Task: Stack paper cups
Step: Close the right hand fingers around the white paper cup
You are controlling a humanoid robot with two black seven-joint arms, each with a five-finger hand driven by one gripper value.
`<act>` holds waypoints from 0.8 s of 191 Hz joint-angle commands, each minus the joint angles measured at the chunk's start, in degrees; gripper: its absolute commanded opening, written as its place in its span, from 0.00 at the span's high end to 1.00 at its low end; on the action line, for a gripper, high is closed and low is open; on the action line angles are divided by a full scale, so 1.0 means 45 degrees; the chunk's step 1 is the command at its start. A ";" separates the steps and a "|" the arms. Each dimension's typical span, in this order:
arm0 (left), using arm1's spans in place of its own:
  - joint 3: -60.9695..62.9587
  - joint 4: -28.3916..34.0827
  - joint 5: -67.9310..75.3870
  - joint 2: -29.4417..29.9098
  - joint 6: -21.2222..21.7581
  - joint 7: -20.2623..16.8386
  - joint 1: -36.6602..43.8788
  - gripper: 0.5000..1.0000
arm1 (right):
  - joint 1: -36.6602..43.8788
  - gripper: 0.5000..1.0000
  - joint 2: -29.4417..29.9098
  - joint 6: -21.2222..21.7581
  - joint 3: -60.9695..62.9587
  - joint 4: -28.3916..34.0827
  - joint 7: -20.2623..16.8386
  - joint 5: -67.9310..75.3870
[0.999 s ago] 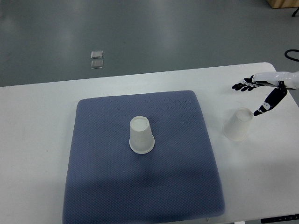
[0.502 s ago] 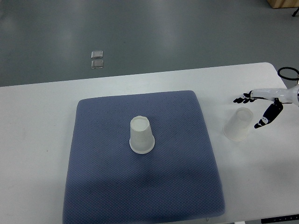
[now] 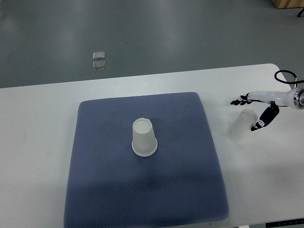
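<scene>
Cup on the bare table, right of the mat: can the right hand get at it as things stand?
Probably yes. The right hand is open around the cup, fingers above it and thumb at its side, with nothing between them.

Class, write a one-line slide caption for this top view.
Open right hand reaches around an upturned paper cup on the white table; another cup waits on the blue mat.

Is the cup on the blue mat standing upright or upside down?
Upside down. The paper cup on the blue mat shows its closed, narrower base on top, with the wider rim resting on the mat.
</scene>
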 commanded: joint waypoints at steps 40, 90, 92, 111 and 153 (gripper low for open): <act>-0.0001 -0.0014 0.0001 0.0000 -0.0003 0.0000 0.0003 0.00 | 0.0001 0.20 0.0121 -0.0026 -0.0251 0.0001 0.0000 -0.0001; -0.0001 0.0005 0.0001 0.0000 -0.0003 0.0000 0.0003 0.00 | -0.0018 0.39 0.0297 -0.0026 -0.0309 0.0001 0.0020 -0.0079; -0.0001 -0.0014 0.0001 0.0000 -0.0003 0.0000 0.0003 0.00 | -0.0018 0.39 0.0297 -0.0026 -0.0309 0.0001 0.0020 -0.0079; -0.0001 0.0005 0.0001 0.0000 -0.0003 0.0000 0.0003 0.00 | 0.0001 0.41 0.0336 -0.0045 -0.0407 0.0001 0.0020 -0.0118; -0.0001 0.0005 0.0001 0.0000 -0.0003 0.0000 0.0003 0.00 | 0.0021 0.48 0.0375 -0.0397 -0.1051 -0.0077 0.0098 -0.0118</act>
